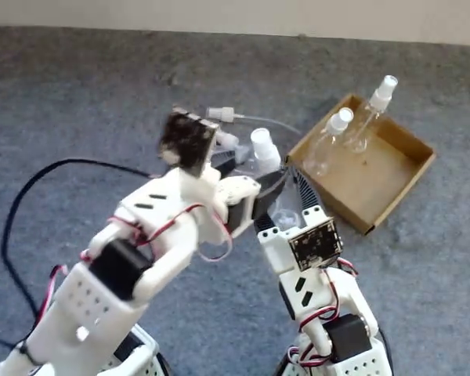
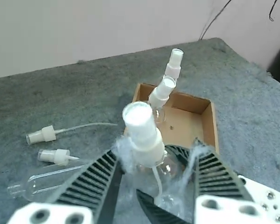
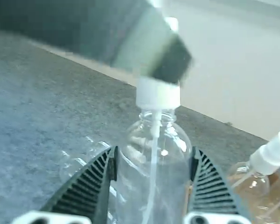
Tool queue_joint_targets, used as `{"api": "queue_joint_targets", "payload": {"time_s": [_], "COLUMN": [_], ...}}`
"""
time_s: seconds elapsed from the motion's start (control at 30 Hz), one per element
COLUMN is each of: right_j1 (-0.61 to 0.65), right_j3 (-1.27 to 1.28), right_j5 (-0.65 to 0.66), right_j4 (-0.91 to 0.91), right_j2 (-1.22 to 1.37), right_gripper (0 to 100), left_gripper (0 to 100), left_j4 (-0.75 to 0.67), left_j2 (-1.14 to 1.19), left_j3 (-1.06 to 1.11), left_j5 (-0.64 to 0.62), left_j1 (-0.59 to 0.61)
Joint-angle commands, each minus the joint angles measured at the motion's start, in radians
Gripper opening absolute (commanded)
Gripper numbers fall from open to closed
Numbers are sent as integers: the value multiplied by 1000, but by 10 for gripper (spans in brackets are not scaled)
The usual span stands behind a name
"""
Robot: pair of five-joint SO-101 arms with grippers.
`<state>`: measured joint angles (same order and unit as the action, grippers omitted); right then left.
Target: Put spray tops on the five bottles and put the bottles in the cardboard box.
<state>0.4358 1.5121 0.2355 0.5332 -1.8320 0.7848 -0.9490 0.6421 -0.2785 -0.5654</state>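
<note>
One bottle (image 3: 151, 135) (spray top (image 3: 158, 95) on) sits clamped in right hand (image 3: 152, 158).

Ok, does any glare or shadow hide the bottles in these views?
High view: even light, no glare; the capped bottles in the cardboard box show plainly. Right wrist view: one small highlight on the bottle in the right gripper; the left gripper covers the head of its spray top.

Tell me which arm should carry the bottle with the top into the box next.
Right, probably: the right pincer holds the bottle, and the box lies on that arm's side; the left pincer sits at the top.
</note>
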Motion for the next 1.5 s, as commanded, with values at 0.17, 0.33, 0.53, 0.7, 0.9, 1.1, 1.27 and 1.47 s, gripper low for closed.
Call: {"api": "queue_joint_targets", "payload": {"time_s": [0.17,0.33,0.53,0.7,0.9,1.1,1.27,1.47], "right_j1": [-90,-176,-320,-392,-254,-108,28,147], "right_j3": [-71,-71,-68,-93,-160,-209,-219,-219], "right_j5": [48,48,48,48,-74,-158,-158,-158], "right_j4": [-36,-38,-36,-36,-36,-114,-117,-116], "right_j2": [-8,-8,-8,-8,-8,-8,-8,-8], "right_gripper": [131,131,131,131,131,131,131,131], "left_gripper": [200,200,199,199,200,200,200,200], "left_j4": [5,5,5,0,-2,-2,-55,-199], "left_j2": [-260,-341,-479,-587,-650,-746,-862,-886], "left_j3": [127,209,354,516,673,737,808,903], "left_j5": [15,15,15,15,9,5,-44,-49], "left_j1": [47,48,48,39,36,-42,-110,-74]}}
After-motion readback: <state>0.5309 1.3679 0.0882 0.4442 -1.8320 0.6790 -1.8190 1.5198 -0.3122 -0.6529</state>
